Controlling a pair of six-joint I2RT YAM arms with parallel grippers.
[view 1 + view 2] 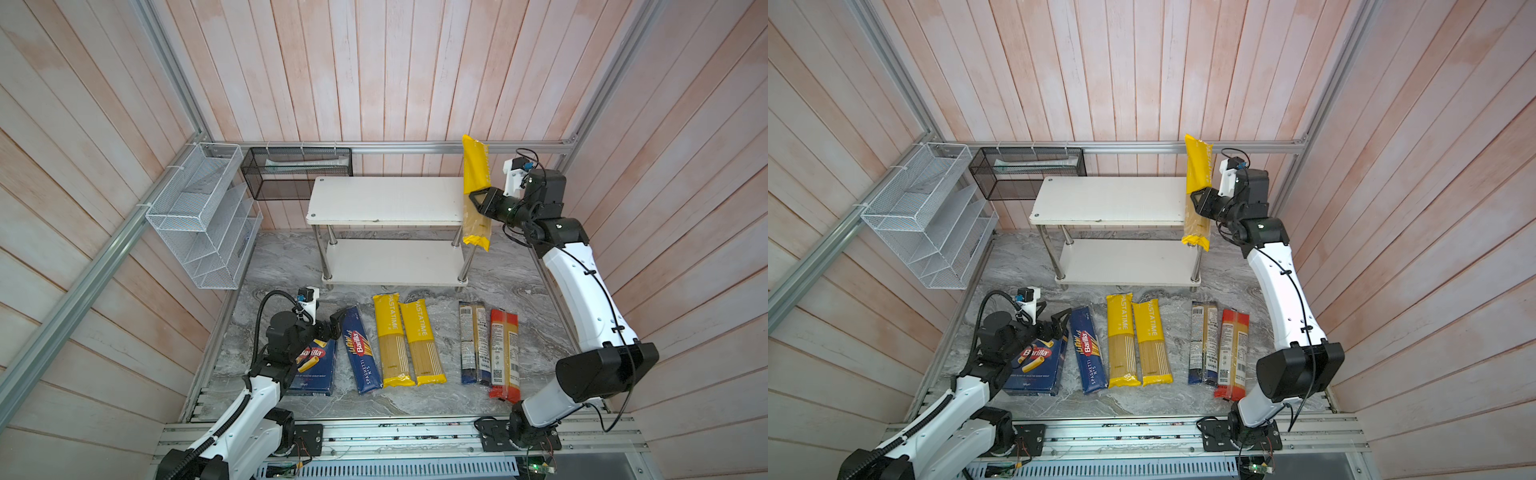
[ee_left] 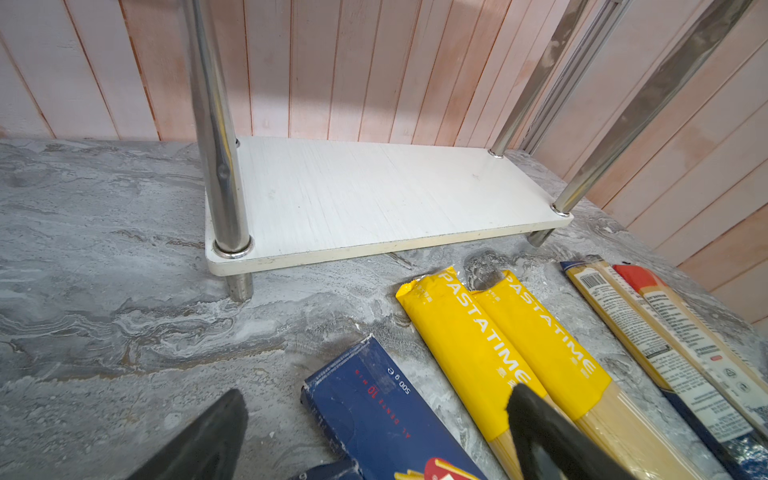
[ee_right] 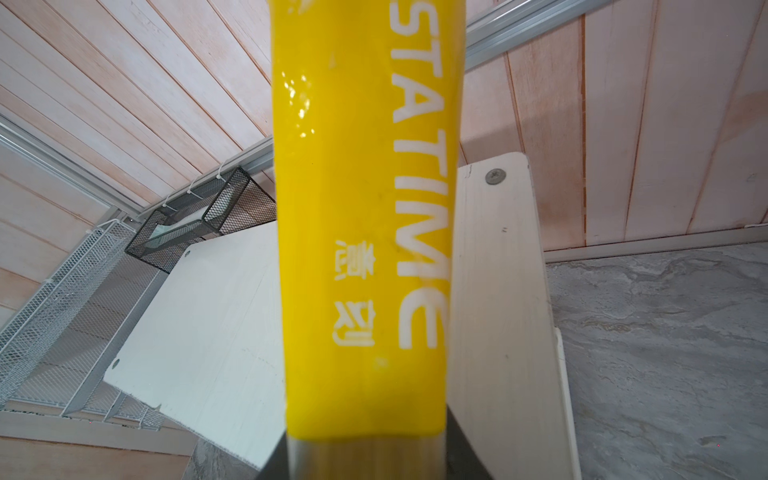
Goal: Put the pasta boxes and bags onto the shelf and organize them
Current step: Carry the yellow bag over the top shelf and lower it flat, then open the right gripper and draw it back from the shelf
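My right gripper (image 1: 477,201) (image 3: 365,457) is opening on a yellow PASTATIME bag (image 1: 476,166) (image 3: 361,208). The bag stands nearly upright in the air at the right end of the shelf's (image 1: 386,199) top board, its lower end hanging past the front edge. On the table in front lie the Rigatoni box (image 1: 316,365), the Spaghetti box (image 1: 361,353) (image 2: 374,415), two yellow bags (image 1: 390,340) (image 1: 422,340), a blue-ended bag (image 1: 473,345) and a red-ended bag (image 1: 504,353). My left gripper (image 1: 332,324) (image 2: 376,399) hangs open low over the far end of the boxes, holding nothing.
A white wire rack (image 1: 199,216) hangs on the left wall and a black mesh basket (image 1: 295,172) on the back rail beside the shelf. The shelf's lower board (image 2: 374,195) is bare between chrome posts. An aluminium rail (image 1: 395,434) runs along the front edge.
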